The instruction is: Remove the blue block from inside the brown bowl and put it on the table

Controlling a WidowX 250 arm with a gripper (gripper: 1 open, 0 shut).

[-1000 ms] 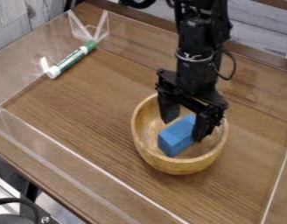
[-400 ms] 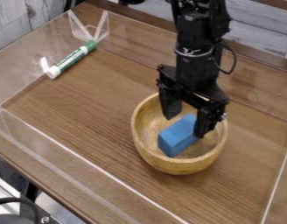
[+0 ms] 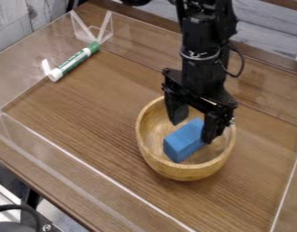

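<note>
The blue block [image 3: 183, 143] lies inside the brown bowl [image 3: 155, 156], near its middle, on the table [image 3: 91, 109] at the right of centre. My gripper [image 3: 195, 128] points straight down into the bowl, just above the block. It is open, with one black finger at the block's upper left and the other finger [image 3: 214, 129] at its right. The fingers stand apart from the block and nothing is held. Part of the block's far end is hidden behind the fingers.
A white-and-green marker [image 3: 69, 62] lies at the back left of the table. Clear acrylic walls [image 3: 66, 163] run along the table's edges. The black arm [image 3: 205, 36] rises above the bowl.
The gripper sits slightly higher over the block than a second ago; since then nothing has visibly moved.
</note>
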